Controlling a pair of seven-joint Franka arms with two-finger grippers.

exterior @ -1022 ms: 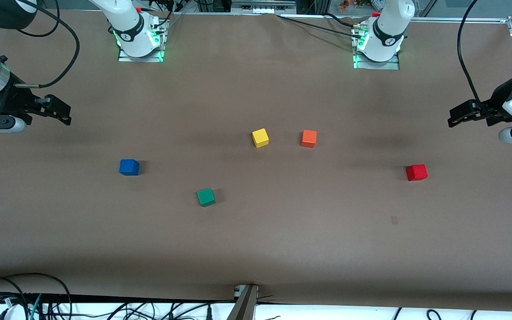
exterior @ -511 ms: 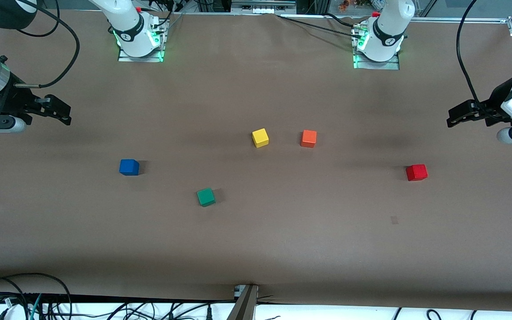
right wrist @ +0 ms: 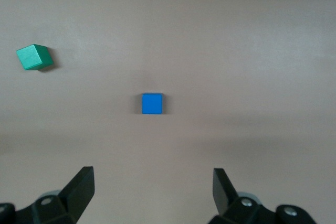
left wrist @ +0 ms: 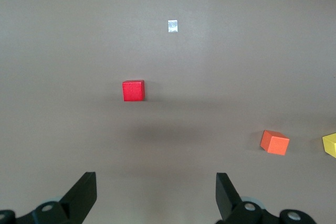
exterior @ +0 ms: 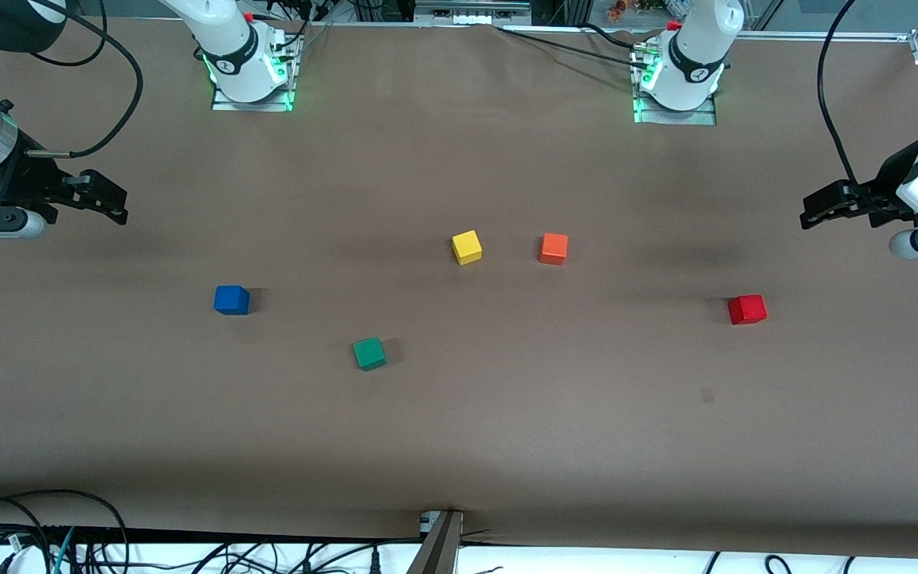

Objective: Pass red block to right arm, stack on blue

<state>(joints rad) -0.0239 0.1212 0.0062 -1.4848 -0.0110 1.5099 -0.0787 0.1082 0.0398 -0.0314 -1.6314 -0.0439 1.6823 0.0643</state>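
The red block [exterior: 747, 309] [left wrist: 133, 90] sits alone on the brown table toward the left arm's end. My left gripper [exterior: 814, 209] [left wrist: 156, 177] hangs open over bare table at that end, apart from the red block, with nothing between its fingers. Toward the right arm's end rests the blue block [exterior: 231, 300] [right wrist: 152, 103]. Over bare table at that end my right gripper [exterior: 112, 203] [right wrist: 153, 171] is also open and empty, well clear of the blue block.
A yellow cube [exterior: 467, 247] and an orange cube [exterior: 553, 249] stand side by side mid-table. A green cube [exterior: 369, 353] lies nearer the front camera than the blue block. Cables run along the table's front edge.
The left arm's hand has shifted very slightly toward the table's middle. The right arm and all cubes are where they were.
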